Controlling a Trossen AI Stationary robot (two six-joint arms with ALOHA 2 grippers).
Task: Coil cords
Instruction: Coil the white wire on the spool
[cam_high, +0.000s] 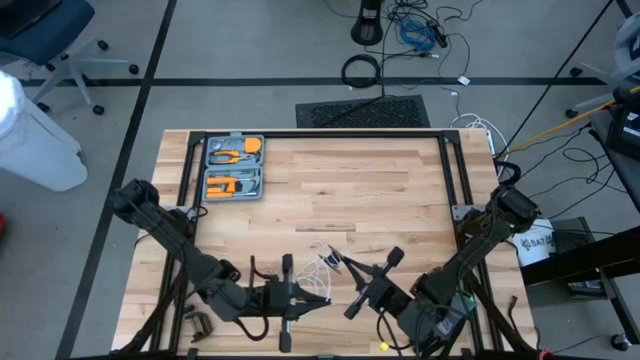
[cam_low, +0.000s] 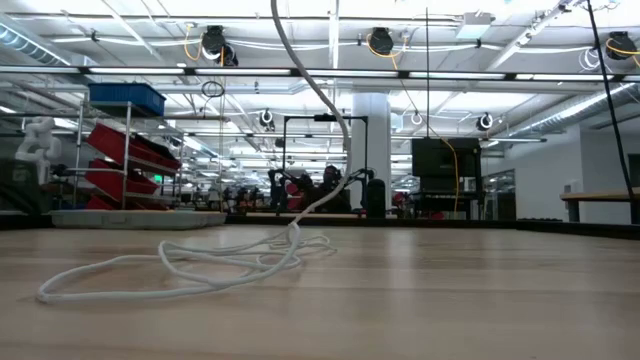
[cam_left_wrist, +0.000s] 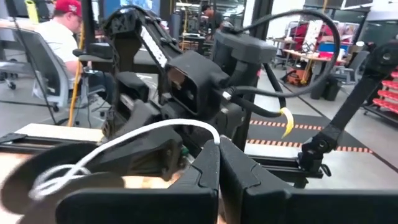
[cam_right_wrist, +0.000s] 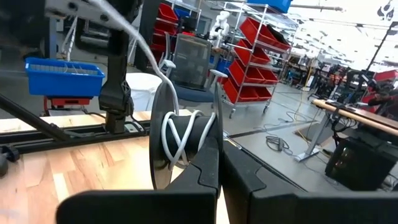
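Observation:
The thin white cord lies in loose loops on the wooden table near its front middle (cam_high: 322, 256) (cam_low: 200, 265). One strand (cam_low: 312, 95) rises off the table out of the low view. The small black reel (cam_right_wrist: 180, 140), with cord wound on its hub, stands at my right gripper's (cam_right_wrist: 216, 163) (cam_high: 346, 264) fingertips, which are shut on it. My left gripper (cam_left_wrist: 217, 155) (cam_high: 322, 298) sits just near of it, shut on the cord. In the left wrist view the reel shows as a blurred dark disc (cam_left_wrist: 56, 180). My left gripper pinches a single strand of the white cord (cam_left_wrist: 214, 135) at its fingertips. From there the cord arcs away through the air to the reel. My right gripper is shut on the reel at its side next to the fingers (cam_right_wrist: 208, 140); the fingers hide the exact part. The reel stands on edge, clear of the table, its cord windings (cam_right_wrist: 177, 134) showing between the two discs.
A grey tool case with orange tools (cam_high: 233, 167) lies at the table's far left. A dark frame rail (cam_high: 320, 134) runs along the far edge and the sides. A small metal object (cam_high: 200, 325) lies at the near left. A person (cam_left_wrist: 59, 34) sits beyond the table.

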